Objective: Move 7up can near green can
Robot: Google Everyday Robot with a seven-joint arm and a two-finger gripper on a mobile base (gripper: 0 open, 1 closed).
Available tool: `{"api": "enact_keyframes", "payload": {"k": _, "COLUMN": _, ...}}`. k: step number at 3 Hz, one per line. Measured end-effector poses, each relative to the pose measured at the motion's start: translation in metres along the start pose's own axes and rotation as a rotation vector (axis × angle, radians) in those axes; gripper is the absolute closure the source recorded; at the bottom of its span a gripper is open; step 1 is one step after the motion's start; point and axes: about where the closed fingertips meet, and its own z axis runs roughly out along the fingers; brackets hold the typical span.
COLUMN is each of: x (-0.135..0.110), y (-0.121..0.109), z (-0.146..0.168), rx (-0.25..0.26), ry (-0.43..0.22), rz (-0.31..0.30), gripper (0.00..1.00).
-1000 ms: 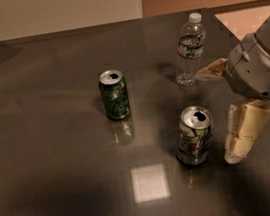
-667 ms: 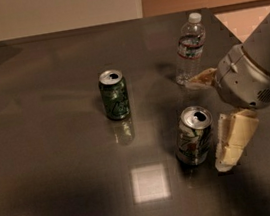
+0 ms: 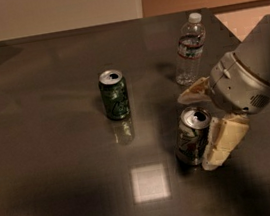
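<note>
The 7up can (image 3: 190,142), pale silver with green swirls, stands upright right of the table's middle. The green can (image 3: 114,95) stands upright to its upper left, well apart from it. My gripper (image 3: 195,131) reaches in from the right and is open, straddling the 7up can. One cream finger (image 3: 194,90) sits just behind the can. The other finger (image 3: 223,142) lies against the can's right front side. The can rests on the table.
A clear plastic bottle (image 3: 189,49) with a white cap stands just behind the gripper. The dark glossy table (image 3: 56,157) has its far edge against a wall and its right edge behind my arm. A bright light reflection lies in front of the cans.
My gripper has moved left, so its fingers now sit on either side of the 7up can. The cans and the bottle have not moved.
</note>
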Motion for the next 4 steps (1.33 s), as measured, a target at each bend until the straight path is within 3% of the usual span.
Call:
{"api": "enact_keyframes", "payload": {"k": 2, "x": -0.004, "y": -0.009, "z": -0.005, "rx": 0.009, "ry": 0.007, "rz": 0.011, "gripper": 0.64}}
{"api": "enact_keyframes", "payload": {"k": 3, "x": -0.018, "y": -0.027, "z": -0.008, "rx": 0.021, "ry": 0.009, "rz": 0.021, "gripper": 0.87}}
{"api": "enact_keyframes", "payload": {"k": 4, "x": -0.037, "y": -0.051, "z": -0.003, "rx": 0.033, "ry": -0.004, "rz": 0.026, "gripper": 1.0}}
